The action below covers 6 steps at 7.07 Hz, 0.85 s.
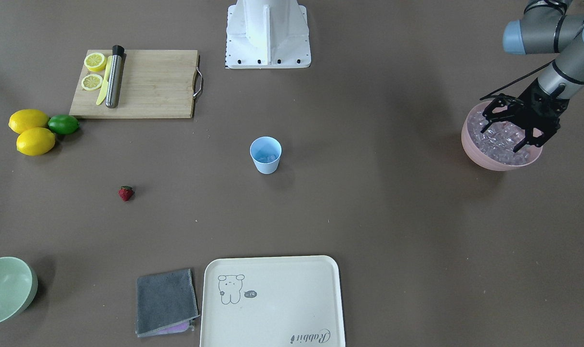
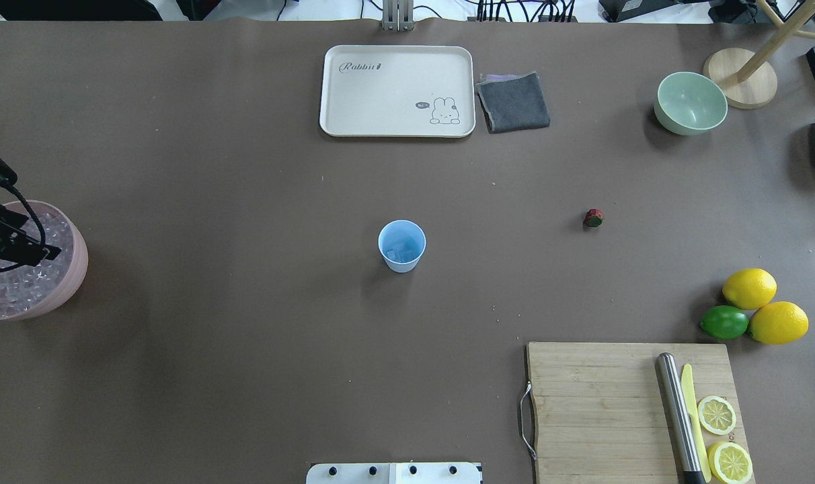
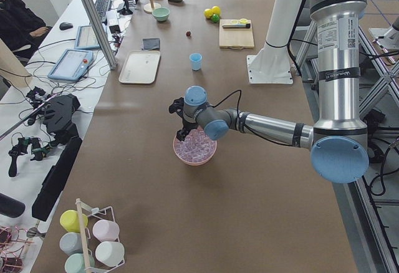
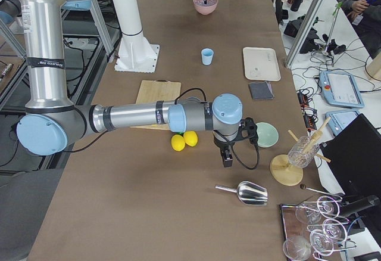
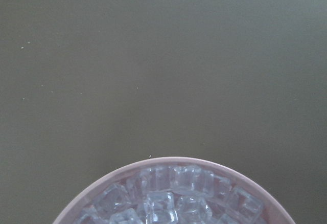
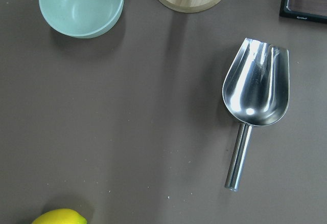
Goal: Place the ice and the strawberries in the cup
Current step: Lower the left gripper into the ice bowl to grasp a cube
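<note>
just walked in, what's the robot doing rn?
The left gripper is open, down at the ice in the pink bowl. The cup mid-table seems to hold a few cubes already. The strawberry lies on the table, untouched. The right gripper hangs off to the side near a metal scoop; open or shut, I cannot tell.

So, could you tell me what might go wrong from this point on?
The left gripper stands open over the pink bowl, heaped with ice: slick cubes could slip out or spill over the rim. The cup is narrow and far off, so a carried cube may drop or miss.
</note>
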Each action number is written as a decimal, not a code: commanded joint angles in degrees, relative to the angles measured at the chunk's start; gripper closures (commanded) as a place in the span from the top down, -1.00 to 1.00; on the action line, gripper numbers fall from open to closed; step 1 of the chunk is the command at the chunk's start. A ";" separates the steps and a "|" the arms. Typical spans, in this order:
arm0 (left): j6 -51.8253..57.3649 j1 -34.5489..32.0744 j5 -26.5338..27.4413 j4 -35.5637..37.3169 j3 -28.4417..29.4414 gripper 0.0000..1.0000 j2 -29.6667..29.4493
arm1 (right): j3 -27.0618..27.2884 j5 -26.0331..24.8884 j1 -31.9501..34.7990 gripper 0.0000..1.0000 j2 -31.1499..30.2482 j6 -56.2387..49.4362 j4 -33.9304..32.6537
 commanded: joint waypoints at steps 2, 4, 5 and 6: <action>-0.24 0.49 0.21 -0.03 1.43 0.81 -0.52 | 0.07 0.00 0.00 1.00 -0.03 0.01 0.00; -0.85 0.49 -0.05 0.32 1.52 0.82 -2.10 | 0.33 0.00 0.00 1.00 -0.38 -0.17 0.00; -0.85 0.49 -0.05 0.50 1.69 0.81 -2.63 | 0.50 0.08 0.00 1.00 -0.55 -0.34 0.00; -0.68 0.49 0.12 -0.02 3.09 0.82 -2.63 | 0.59 0.08 0.00 1.00 -0.55 -0.43 0.00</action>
